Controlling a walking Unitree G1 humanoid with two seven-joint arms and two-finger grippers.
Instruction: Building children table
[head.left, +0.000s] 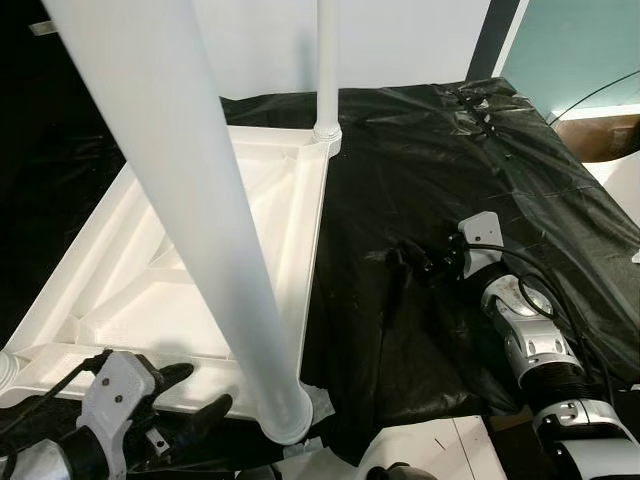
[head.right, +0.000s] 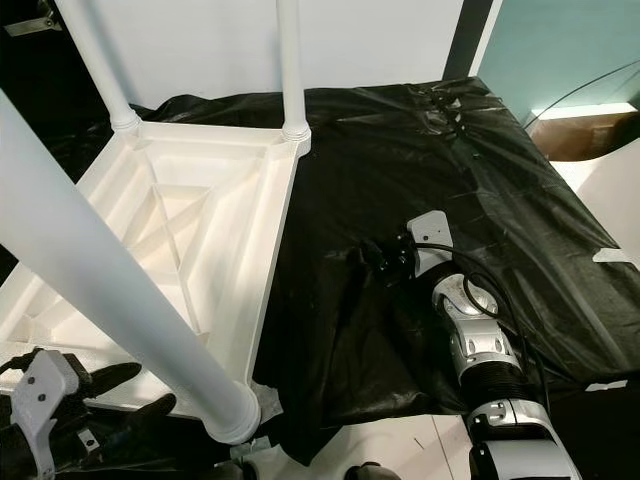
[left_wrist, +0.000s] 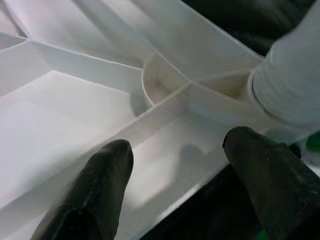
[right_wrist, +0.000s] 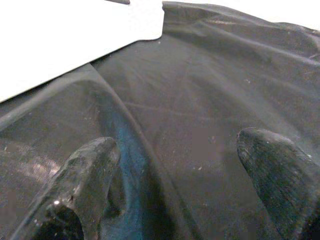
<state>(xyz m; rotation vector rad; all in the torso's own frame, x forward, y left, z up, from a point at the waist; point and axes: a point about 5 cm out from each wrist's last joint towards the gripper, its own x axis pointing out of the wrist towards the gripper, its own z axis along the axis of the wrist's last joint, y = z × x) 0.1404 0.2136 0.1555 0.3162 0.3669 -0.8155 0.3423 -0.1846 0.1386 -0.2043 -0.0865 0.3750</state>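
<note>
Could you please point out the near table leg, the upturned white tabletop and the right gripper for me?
near table leg (head.left: 205, 230): left eye view, middle of its shaft.
white tabletop (head.right: 215, 225): right eye view, ribbed underside.
right gripper (head.left: 408, 262): left eye view, between its black fingertips, over the black sheet (head.left: 480, 160).

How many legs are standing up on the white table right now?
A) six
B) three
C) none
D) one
B: on the upside-down table, one leg stands at the near corner and two more at the far corners.
</note>
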